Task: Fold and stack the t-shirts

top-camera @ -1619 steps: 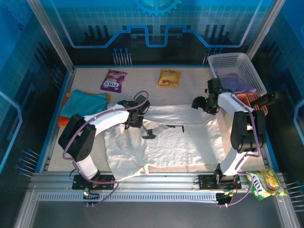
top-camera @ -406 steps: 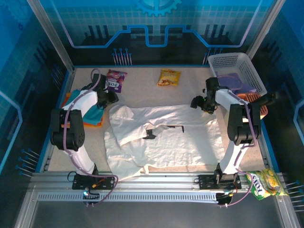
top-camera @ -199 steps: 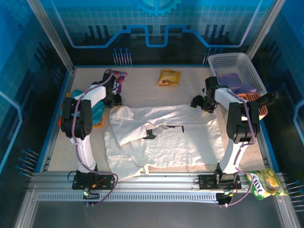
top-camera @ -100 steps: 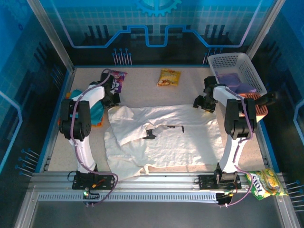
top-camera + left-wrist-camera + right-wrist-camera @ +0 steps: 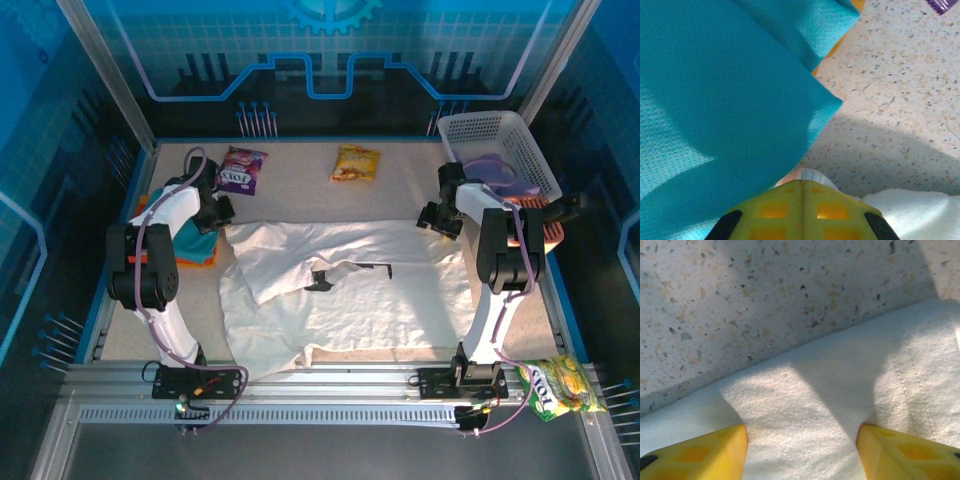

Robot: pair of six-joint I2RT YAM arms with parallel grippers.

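left fingers (image 5: 771,212) clamp a corner of the white shirt (image 5: 350,290) beside the teal shirt (image 5: 715,100); right fingers (image 5: 695,450), apart, straddle its far edge, probably to stretch it flat.

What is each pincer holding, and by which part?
Left pincer looks shut on the far left corner of the white t-shirt; right pincer is open, straddling its far right edge, gripping nothing.
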